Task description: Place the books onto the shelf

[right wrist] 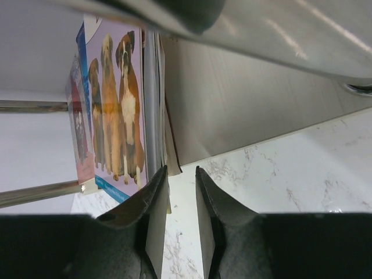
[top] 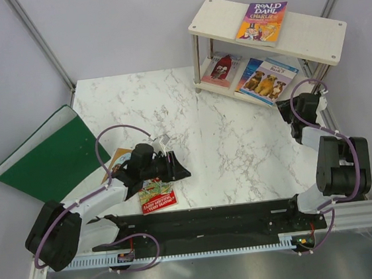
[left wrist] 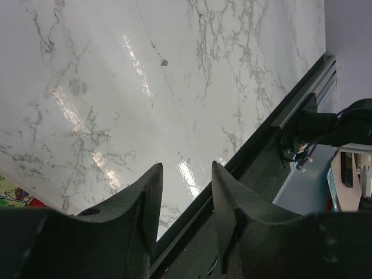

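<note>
- Left tool point(left wrist: 186, 168): fingers spread, nothing between them, low over the counter point(top: 240, 147), just beside the red-green book point(top: 157, 196); the tan book point(top: 117, 160) lay partly under its arm.
- Right tool point(right wrist: 180, 171): fingers narrowly apart, empty, at the near edge of the dog book point(right wrist: 119, 104).
- Shelf point(top: 307, 30): purple-yellow book point(top: 262, 21) on the top board; dog book and red-figure book point(top: 221, 69) on the lower board.

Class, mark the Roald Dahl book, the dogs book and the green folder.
Roald Dahl book point(top: 261, 22): top view, cover's middle.
dogs book point(top: 265, 78): top view, cover's middle.
green folder point(top: 51, 159): top view, front face.
</note>
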Action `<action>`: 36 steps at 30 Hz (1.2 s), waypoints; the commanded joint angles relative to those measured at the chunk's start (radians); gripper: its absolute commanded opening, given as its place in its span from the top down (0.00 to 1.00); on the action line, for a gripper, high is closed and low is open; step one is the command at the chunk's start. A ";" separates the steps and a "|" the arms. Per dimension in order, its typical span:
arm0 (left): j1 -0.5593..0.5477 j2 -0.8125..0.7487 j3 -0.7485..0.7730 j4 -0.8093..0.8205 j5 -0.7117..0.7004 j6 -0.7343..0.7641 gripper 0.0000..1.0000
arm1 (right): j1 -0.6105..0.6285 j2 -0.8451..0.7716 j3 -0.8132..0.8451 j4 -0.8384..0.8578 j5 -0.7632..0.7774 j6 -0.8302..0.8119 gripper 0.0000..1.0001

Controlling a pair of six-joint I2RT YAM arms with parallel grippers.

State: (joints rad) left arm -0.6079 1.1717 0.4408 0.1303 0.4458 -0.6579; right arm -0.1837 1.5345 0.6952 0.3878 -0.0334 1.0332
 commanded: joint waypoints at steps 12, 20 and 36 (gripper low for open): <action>-0.024 0.008 -0.002 0.054 -0.019 -0.023 0.54 | 0.021 -0.073 -0.025 0.128 -0.022 0.074 0.66; -0.027 0.008 -0.007 0.066 -0.018 -0.025 0.54 | 0.023 -0.056 0.013 0.066 0.007 0.062 0.67; -0.030 0.019 -0.002 0.069 -0.015 -0.026 0.54 | 0.050 0.049 0.075 0.100 -0.003 0.039 0.69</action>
State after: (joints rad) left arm -0.6308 1.1847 0.4381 0.1600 0.4454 -0.6655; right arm -0.1513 1.5455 0.7101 0.4423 -0.0025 1.0924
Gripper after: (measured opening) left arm 0.458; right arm 0.320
